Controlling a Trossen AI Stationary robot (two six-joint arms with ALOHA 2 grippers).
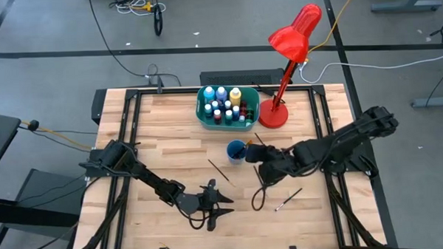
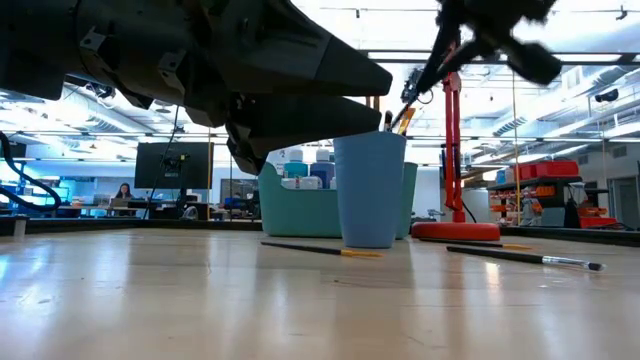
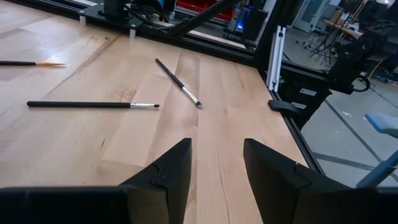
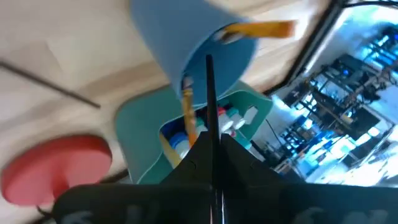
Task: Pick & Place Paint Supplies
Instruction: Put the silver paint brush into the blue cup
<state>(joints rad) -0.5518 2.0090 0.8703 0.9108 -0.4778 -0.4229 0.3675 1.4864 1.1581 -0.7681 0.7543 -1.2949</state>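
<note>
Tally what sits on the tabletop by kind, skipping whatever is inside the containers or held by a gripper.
Loose paintbrushes: 4
Blue cup: 1
Teal tub: 1
Red desk lamp: 1
Total: 7

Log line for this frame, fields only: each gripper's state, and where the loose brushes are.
right gripper: shut on paintbrush over blue cup | left gripper: open, empty, near front edge | loose brushes: four on table

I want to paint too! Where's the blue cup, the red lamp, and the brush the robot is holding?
blue cup (image 2: pixel 369 190): low view, its front wall.
red lamp (image 1: pixel 296 32): high view, its shade.
held brush (image 4: pixel 209 93): right wrist view, its dark handle.
</note>
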